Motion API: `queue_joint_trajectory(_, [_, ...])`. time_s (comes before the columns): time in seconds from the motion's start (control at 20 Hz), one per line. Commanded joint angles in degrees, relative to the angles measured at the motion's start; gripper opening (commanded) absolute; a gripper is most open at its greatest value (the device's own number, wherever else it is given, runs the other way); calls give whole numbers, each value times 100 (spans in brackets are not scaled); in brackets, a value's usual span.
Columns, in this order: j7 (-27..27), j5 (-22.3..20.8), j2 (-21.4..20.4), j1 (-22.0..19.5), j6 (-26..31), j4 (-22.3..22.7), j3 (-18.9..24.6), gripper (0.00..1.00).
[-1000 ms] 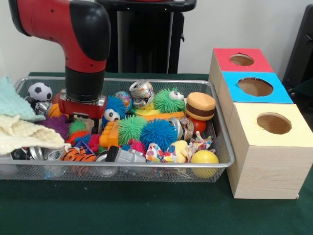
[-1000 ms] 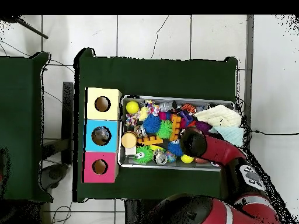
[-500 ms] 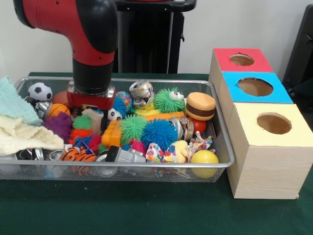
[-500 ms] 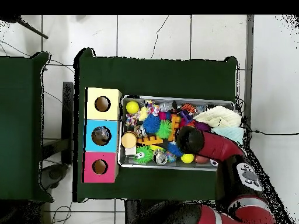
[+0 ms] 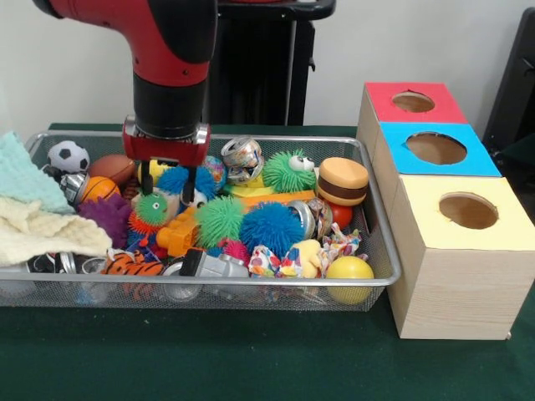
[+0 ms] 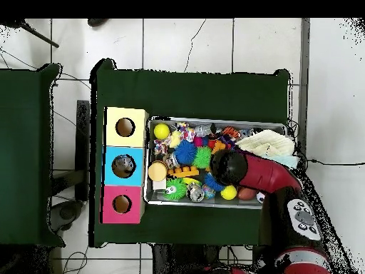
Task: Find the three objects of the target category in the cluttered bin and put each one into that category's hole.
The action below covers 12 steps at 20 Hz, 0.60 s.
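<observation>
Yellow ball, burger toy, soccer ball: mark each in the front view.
yellow ball [image 5: 349, 270], front view, middle of its visible face.
burger toy [image 5: 343, 180], front view, on its side, at the dark band.
soccer ball [image 5: 68, 155], front view, centre of the ball.

The red and black arm [image 5: 171, 58] descends vertically from the top of the front view, its black wrist section ending in a red mounting plate. Below the plate, the gripper [image 5: 167, 190] points straight down with two thin dark fingers [image 5: 146, 180] set apart, the jaws standing parted. In the overhead view the arm [image 6: 267, 182] reaches in from the lower right, and its rounded black end hides the gripper.
</observation>
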Motion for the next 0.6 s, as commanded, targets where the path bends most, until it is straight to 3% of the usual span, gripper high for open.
queue_joint_trajectory(0.05, [148, 231, -400, -10, 1067, -95, 675, 100])
queue_joint_trajectory(0.35, [-416, -161, -260, -225, 889, -390, 888, 100])
queue_joint_trajectory(0.6, [-522, -325, -32, -316, 799, -852, 943, 100])
